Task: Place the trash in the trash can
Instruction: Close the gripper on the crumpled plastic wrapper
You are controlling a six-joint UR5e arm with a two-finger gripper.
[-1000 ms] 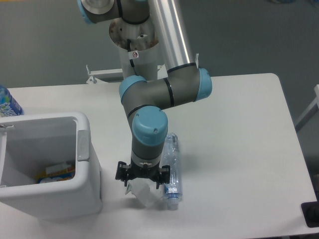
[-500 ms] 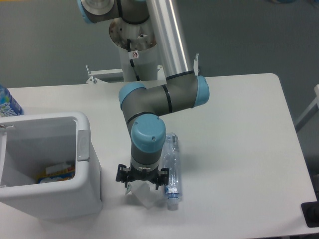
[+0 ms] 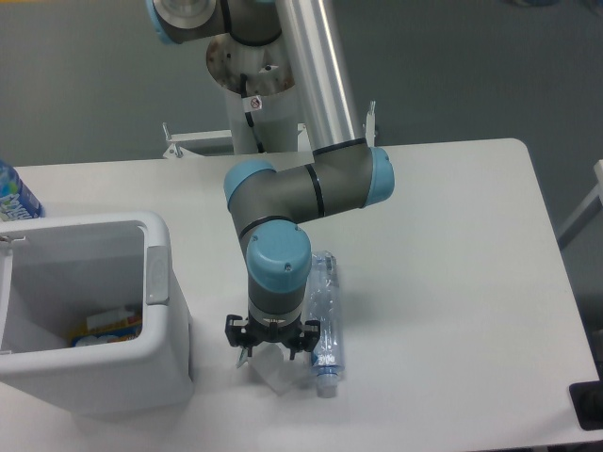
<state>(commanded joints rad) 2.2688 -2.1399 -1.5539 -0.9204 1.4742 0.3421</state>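
At the near edge of the white table [image 3: 452, 245], the gripper [image 3: 270, 350] points straight down onto a crumpled white plastic wrapper [image 3: 280, 373]; the fingers are in view, open just above it and not yet holding it. Just right of the wrapper lies a flattened clear plastic bottle [image 3: 325, 325], lengthwise, cap toward the viewer. Left stands the white trash can [image 3: 155, 282], some packaging already inside. An upright blue-labelled bottle [image 3: 14, 193] peeks in behind it. The wrapper looks featherlight, soft and slippery, best pinched at a raised fold. The bottle seems light but springy; grip across its flat middle.
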